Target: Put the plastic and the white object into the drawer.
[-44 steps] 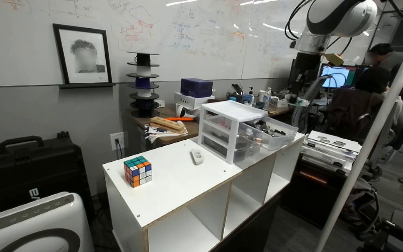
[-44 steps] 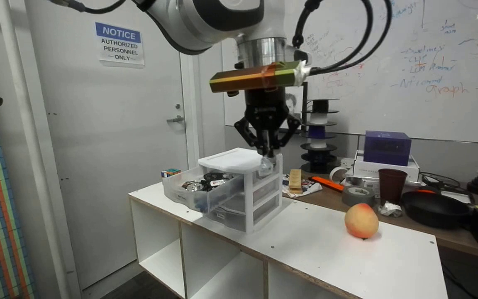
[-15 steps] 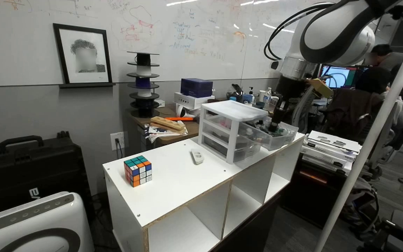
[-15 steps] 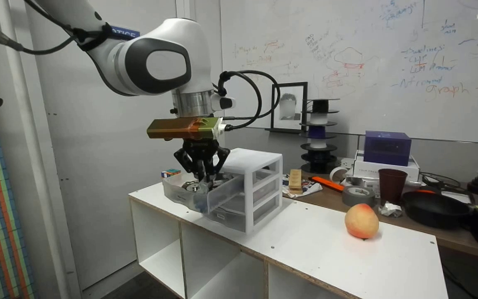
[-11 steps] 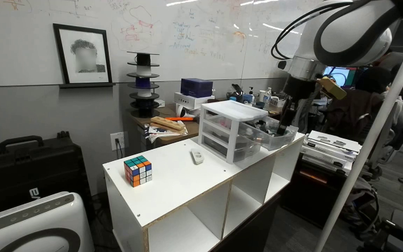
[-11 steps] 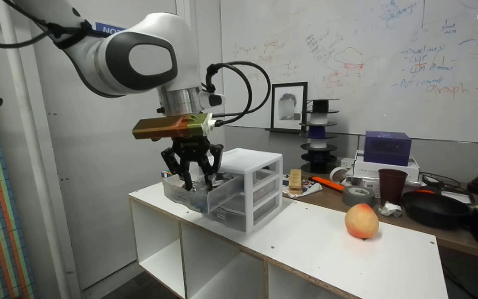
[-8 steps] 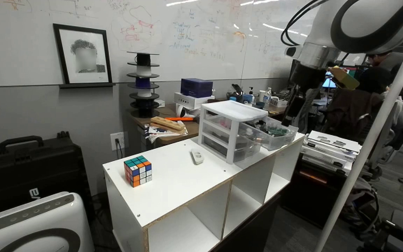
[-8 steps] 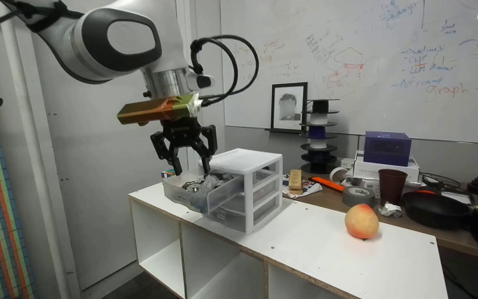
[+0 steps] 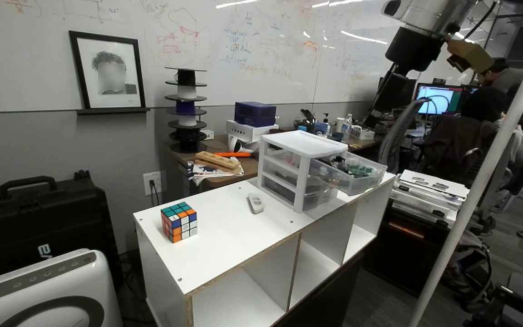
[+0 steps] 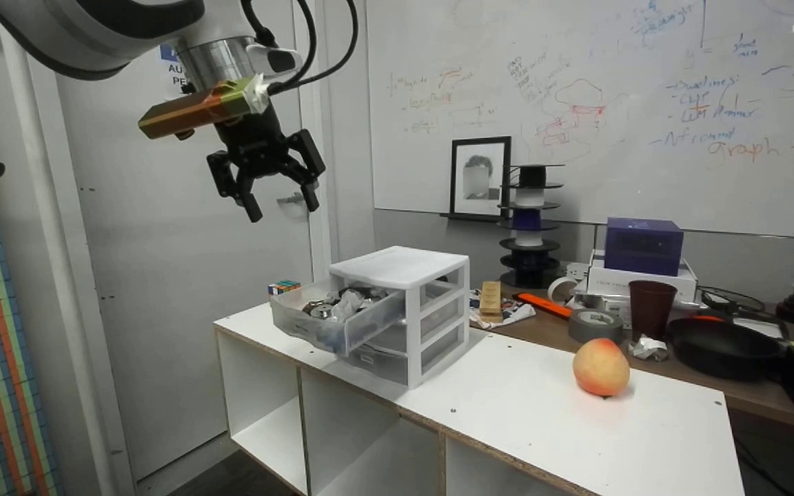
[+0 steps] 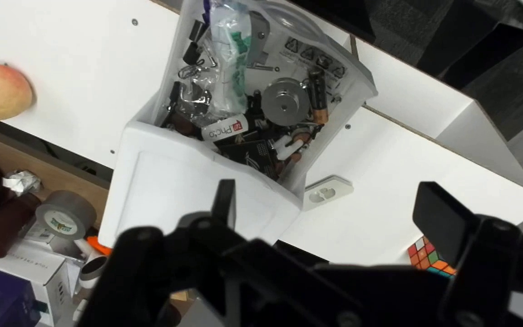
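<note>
The plastic, a crumpled clear bag with green inside [image 11: 232,59], lies on the clutter in the pulled-out top drawer [image 10: 306,329] of the translucent chest. The white object [image 9: 256,203], small and flat with rounded recesses, rests on the white shelf top close beside the chest; in the wrist view the white object [image 11: 334,188] is partly covered by the chest's edge. My gripper [image 10: 282,205] hangs tilted, well above the drawer. Its fingers stand wide apart with nothing held between them. Behind the chest, the white object is hidden in an exterior view.
On the same shelf top stand a puzzle cube [image 9: 179,221] and a peach-like fruit [image 10: 600,366]. The chest's white top [image 9: 304,143] rises above the drawer. A desk with tape [image 10: 595,325], a brown cup [image 10: 652,310] and a black pan [image 10: 724,346] runs along behind.
The gripper came down into the drawer with the plastic, opened and let it go there. It has since risen and tilted away, leaving the bag behind. The white object has not moved.
</note>
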`<state>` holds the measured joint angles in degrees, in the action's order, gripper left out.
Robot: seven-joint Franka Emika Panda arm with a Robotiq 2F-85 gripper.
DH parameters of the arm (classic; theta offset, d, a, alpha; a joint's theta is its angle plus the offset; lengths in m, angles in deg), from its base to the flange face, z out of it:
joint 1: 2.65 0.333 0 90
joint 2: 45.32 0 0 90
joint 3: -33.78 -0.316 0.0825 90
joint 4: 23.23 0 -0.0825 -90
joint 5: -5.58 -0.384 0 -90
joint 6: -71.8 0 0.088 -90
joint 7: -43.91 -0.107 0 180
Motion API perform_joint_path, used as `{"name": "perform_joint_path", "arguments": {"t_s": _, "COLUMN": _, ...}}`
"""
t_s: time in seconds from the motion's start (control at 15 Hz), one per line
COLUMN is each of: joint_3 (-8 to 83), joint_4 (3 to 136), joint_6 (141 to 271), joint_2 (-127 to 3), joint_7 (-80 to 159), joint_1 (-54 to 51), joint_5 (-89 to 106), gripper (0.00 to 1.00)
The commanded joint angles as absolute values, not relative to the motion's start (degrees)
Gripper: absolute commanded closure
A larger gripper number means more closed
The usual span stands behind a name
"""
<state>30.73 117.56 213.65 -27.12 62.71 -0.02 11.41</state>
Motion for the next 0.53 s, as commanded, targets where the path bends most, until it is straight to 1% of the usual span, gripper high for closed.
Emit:
{"name": "perform_joint_path", "arguments": {"t_s": 0.0, "joint_3": 27.07, "joint_4": 112.18, "joint_6": 206.61, "joint_2": -31.48, "joint_7": 53.75, "joint_1": 0.39, "joint_5": 15.74, "gripper": 0.0}}
{"name": "perform_joint_path", "arguments": {"t_s": 0.27, "joint_3": 23.28, "joint_4": 105.02, "joint_6": 197.03, "joint_2": -39.65, "joint_7": 42.34, "joint_1": 1.51, "joint_5": 18.18, "gripper": 0.0}}
{"name": "perform_joint_path", "arguments": {"t_s": 0.47, "joint_3": 22.57, "joint_4": 99.7, "joint_6": 195.21, "joint_2": -45.45, "joint_7": 37.54, "joint_1": 3.49, "joint_5": 16.42, "gripper": 0.0}}
